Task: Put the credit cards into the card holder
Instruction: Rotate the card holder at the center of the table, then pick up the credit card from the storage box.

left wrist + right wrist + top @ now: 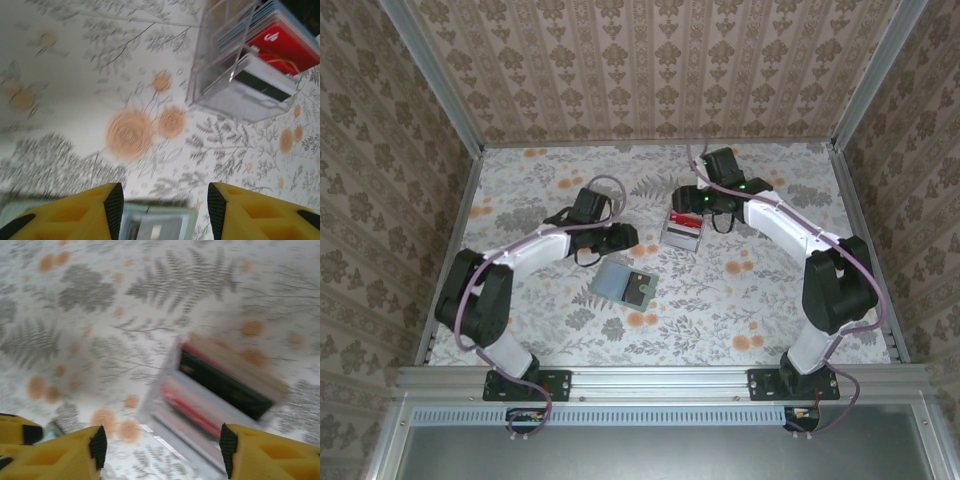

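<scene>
My left gripper (pixel 165 202) hung open, empty, above the card holder (pixel 623 285); my right gripper (pixel 162 446) gaped empty over credit cards (pixel 220 382) in a clear box (pixel 150 416).

**A robot test cell dressed up as a room**

We take this for a robotics lab cell, not a lived-in home. The walls (pixel 650 60) carry damask wallpaper, yet they are flat panels held in bare aluminium posts (pixel 437 75), and they box in a small bench (pixel 760 300) on three sides. The bench wears a printed cover of ferns and orange flowers. We see the left arm (pixel 535 247) and the right arm (pixel 790 228), both black and white, bolted to a metal rail (pixel 660 381) along the near edge. Purple cables (pixel 605 183) loop off them, and a perforated strip (pixel 660 413) runs below the rail
</scene>
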Robot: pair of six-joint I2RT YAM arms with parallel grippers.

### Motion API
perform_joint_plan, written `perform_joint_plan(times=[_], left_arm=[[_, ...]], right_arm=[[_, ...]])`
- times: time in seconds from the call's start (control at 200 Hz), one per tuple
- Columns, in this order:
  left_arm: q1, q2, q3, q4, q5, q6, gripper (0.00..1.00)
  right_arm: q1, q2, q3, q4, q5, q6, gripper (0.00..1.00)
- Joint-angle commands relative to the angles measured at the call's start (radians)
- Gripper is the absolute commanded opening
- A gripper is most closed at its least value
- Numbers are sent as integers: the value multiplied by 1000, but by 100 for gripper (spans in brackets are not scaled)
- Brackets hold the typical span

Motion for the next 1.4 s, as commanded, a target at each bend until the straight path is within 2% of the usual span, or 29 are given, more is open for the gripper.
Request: perform_joint_plan(times=[0.0, 0.225, 0.43, 0.725, 1.065, 1.395], left_arm=[[4, 95, 119, -7, 63, 69, 50], [-3, 296, 315, -18, 125, 86, 50], [-16, 410, 420, -30, 151, 86, 50], [-40, 463, 492, -54, 164, 91, 51], [-42, 510, 514, -49, 168, 84, 51], [-39, 533, 472, -18, 167, 73, 50]], right_arm=[[-34, 2, -12, -33, 47, -64, 69], [-60, 97, 45, -63, 18, -198, 72], [-60, 176, 110, -75, 2, -223, 73], [-61, 266, 187, -109, 48, -224, 73], [-67, 302, 206, -118, 66, -223, 72], [-81, 299, 208, -104, 121, -199, 63]])
